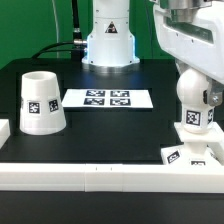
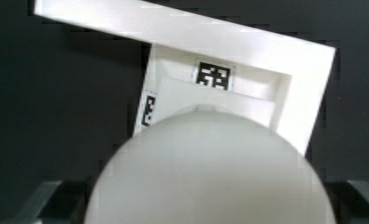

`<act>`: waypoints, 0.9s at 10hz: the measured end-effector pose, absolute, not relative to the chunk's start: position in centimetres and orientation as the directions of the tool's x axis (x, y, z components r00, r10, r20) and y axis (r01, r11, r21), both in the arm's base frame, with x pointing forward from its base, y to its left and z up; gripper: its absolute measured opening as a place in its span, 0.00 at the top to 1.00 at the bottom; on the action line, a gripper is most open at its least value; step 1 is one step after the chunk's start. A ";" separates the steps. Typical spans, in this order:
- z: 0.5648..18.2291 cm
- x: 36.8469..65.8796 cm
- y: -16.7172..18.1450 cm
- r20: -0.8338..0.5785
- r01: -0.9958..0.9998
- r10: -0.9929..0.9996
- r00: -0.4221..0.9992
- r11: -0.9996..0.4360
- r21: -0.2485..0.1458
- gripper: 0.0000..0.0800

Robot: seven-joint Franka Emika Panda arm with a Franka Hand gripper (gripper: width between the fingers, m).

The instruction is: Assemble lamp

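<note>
The white bulb [image 1: 193,98] stands upright with its marked stem on the low square base [image 1: 178,154] at the exterior view's right, against the front rail. My gripper [image 1: 195,88] comes down from above and is shut on the bulb's round head. In the wrist view the bulb head [image 2: 199,165] fills the space between my dark fingers [image 2: 46,203], and the base [image 2: 252,70] lies beyond it with a marker showing. The tapered shade [image 1: 42,102] stands rim-down at the exterior view's left, apart from my gripper.
The marker board [image 1: 108,98] lies flat mid-table between shade and bulb. A long white rail [image 1: 90,176] runs along the front edge, and a short white piece [image 1: 4,128] sits at the left edge. The arm's pedestal [image 1: 108,42] stands at the back.
</note>
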State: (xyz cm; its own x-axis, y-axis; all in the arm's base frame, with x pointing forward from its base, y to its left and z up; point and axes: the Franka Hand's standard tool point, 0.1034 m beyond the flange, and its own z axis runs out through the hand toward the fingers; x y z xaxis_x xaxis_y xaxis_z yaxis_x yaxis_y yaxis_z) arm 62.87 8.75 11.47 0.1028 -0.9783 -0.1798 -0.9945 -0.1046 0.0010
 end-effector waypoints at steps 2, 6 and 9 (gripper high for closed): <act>11.5 62.9 8.9 -0.180 -0.997 -0.980 0.081 -0.083 0.005 0.19; 11.7 62.8 9.5 -0.171 -0.929 -0.913 0.369 -0.369 -0.034 0.13; 11.8 62.8 9.8 -0.156 -0.803 -0.788 0.595 -0.591 -0.077 0.13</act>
State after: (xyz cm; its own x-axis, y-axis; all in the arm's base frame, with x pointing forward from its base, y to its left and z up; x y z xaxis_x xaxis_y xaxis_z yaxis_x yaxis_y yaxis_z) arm 62.79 9.78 11.79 0.5953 -0.7881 -0.1564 -0.8028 -0.5912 -0.0770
